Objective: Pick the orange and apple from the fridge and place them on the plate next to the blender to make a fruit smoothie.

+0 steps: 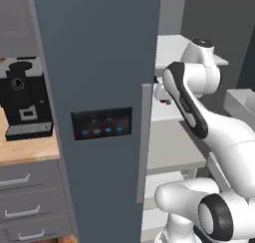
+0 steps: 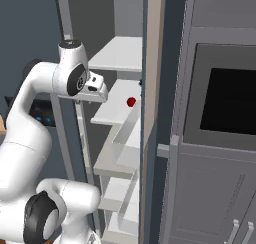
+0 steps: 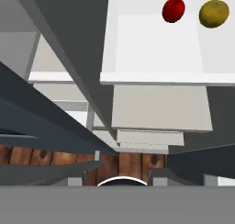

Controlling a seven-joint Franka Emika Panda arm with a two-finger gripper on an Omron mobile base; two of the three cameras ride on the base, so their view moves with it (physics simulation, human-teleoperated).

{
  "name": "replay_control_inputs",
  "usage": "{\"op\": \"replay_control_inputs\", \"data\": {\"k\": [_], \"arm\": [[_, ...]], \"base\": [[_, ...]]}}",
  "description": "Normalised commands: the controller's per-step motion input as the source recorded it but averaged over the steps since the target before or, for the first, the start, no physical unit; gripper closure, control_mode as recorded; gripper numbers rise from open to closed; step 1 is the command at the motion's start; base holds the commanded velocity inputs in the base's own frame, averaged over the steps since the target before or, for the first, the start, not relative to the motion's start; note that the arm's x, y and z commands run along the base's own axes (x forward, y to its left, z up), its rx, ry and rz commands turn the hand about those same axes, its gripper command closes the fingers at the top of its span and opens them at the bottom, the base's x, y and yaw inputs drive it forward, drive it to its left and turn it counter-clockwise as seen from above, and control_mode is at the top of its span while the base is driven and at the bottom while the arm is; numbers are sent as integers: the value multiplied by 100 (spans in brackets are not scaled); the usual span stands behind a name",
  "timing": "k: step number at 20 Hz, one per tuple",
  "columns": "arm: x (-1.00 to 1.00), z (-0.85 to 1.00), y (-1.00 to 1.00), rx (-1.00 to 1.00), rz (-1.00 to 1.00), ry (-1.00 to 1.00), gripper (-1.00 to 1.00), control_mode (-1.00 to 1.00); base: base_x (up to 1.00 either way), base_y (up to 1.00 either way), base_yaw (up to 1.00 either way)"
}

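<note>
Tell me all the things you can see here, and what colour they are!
fridge: one, dark blue-grey, door open, pale grey shelves inside
touch panel: one, dark with blue lights, on the fridge door
apple: one, red, on a fridge shelf
orange: one, yellowish-orange, on the same shelf beside the apple
coffee machine: one, black, on the wooden counter
drawers: three, grey, under the counter
oven: one, dark window, in grey cabinets
gripper: one, white, open, empty, near the shelves
</note>
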Motion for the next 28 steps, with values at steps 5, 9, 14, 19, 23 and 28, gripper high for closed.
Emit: {"op": "replay_control_inputs", "data": {"k": [5, 9, 14, 19, 23, 28], "arm": [[-7, -8, 0, 0, 0, -1, -100, -100], [-71, -6, -66, 0, -18, -9, -100, -100], [-56, -1, -96, -2, -25, 0, -100, -100], [-10, -14, -68, -16, -19, 16, -100, -100], [1, -34, -60, -12, -8, 16, -100, -100], [-5, -26, -42, -3, -1, 4, -100, -100]], "base": [[0, 0, 0], [0, 0, 0], [0, 0, 0], [0, 0, 0], [0, 0, 0], [0, 0, 0]]}}
